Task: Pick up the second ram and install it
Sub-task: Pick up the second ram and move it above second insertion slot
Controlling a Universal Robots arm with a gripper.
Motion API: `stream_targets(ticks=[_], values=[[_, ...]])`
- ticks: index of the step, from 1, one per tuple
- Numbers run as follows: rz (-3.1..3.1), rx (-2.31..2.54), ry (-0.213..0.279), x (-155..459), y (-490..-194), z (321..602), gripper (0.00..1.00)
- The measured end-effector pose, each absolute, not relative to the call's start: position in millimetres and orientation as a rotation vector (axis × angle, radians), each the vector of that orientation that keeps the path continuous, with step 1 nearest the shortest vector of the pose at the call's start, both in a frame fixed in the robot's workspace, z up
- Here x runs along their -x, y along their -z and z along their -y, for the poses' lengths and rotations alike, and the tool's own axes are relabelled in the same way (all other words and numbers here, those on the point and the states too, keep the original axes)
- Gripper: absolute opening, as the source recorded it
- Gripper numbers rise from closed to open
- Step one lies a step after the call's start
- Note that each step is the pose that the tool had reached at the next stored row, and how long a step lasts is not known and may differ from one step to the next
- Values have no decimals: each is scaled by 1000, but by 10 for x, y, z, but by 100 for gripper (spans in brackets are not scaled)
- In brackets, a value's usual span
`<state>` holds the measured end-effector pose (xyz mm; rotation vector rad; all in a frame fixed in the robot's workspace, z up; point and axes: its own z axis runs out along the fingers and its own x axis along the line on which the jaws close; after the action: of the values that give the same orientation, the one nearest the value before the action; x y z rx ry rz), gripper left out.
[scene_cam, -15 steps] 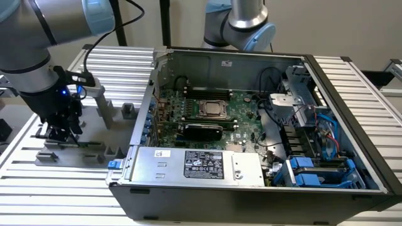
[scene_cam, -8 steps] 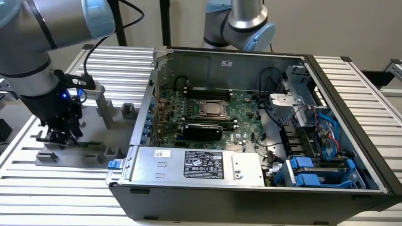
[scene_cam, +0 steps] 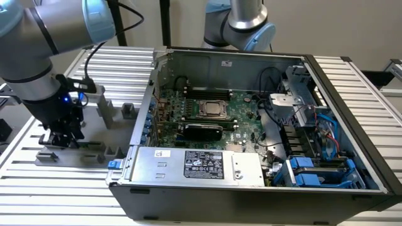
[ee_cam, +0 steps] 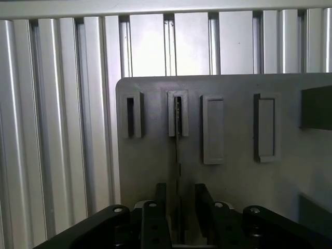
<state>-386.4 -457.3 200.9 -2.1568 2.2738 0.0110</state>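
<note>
The second ram (ee_cam: 178, 155) stands on edge in the grey tray (ee_cam: 233, 181), seen as a thin line running from a slotted holder block (ee_cam: 178, 119) back toward me. My gripper (ee_cam: 180, 191) straddles its near end, one dark finger (ee_cam: 161, 205) on each side with a small gap to the stick, so it is open. In the exterior view the gripper (scene_cam: 60, 140) sits low over the tray (scene_cam: 47, 159) at that view's left, outside the computer case (scene_cam: 251, 188).
The open case holds the motherboard with its silver processor socket (scene_cam: 212, 109), a black card (scene_cam: 202, 130) and a power supply (scene_cam: 201, 165). Upright grey blocks (scene_cam: 103, 110) stand on the tray. A second arm (scene_cam: 242, 23) hangs behind the case. Ribbed aluminium table (scene_cam: 63, 197) all around.
</note>
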Motion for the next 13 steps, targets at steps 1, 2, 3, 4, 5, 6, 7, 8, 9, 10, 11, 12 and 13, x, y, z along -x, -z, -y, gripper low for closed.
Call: stream_targets(ticks=[1, 2, 3, 4, 5, 6, 7, 8, 9, 10, 11, 12, 13], values=[[-2272, 2159, -11, 3866, -2004, 4574, 100], [-2270, 2161, -11, 3868, -1999, 4574, 100], [-2264, 2167, -11, 3870, -1994, 4574, 100], [-2259, 2172, -11, 3875, -1990, 4574, 100], [-2252, 2179, -11, 3876, -1986, 4574, 100], [-2246, 2185, -11, 3878, -1984, 4574, 100], [-2241, 2191, -11, 3880, -1980, 4574, 100], [-2236, 2196, -11, 3881, -1978, 4574, 100], [-2234, 2198, -11, 3881, -1978, 4574, 100], [-2234, 2199, -11, 3882, -1978, 4574, 100], [-2234, 2199, -11, 3882, -1976, 4574, 100], [-2233, 2199, -11, 3882, -1975, 4573, 100], [-2233, 2199, -11, 3882, -1975, 4573, 100]])
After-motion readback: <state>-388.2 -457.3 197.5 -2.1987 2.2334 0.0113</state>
